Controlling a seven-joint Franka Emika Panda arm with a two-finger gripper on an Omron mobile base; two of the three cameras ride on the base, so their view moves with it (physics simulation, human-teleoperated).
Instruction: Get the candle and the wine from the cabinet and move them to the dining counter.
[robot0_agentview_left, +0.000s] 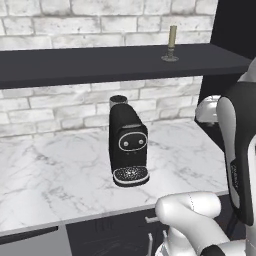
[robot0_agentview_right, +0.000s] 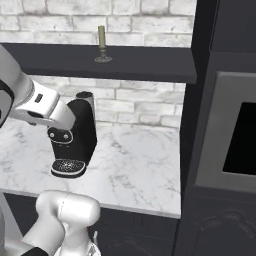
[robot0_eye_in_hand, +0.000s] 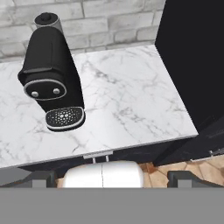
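- While the arm is folded low in front of the base, the candle (robot0_agentview_left: 172, 42) stands upright on the cabinet (robot0_agentview_left: 100, 65), near its right end and about midway between the front and back edges, with a gap to the brick wall (robot0_agentview_left: 75, 20).
- From the right base view the candle (robot0_agentview_right: 102, 43) has its round holder base flat on the dark top, so I judge it is stable and free to be taken from above or from the side.
- No wine bottle stands on the part of the cabinet that is in view.
- Below the cabinet, a black coffee machine (robot0_agentview_left: 128, 145) sits on the marble counter (robot0_agentview_left: 50, 175), about in the middle, with its drip tray facing the front edge.
- At the bottom of the hand view, the two fingers (robot0_eye_in_hand: 40, 178) are set wide apart and hold nothing; the camera looks down over the counter (robot0_eye_in_hand: 131, 105).
- I think the reach to the candle is not yet begun, because the hand points at the counter, well below the cabinet.
- Probably the arm must rise high and avoid the coffee machine on the way.
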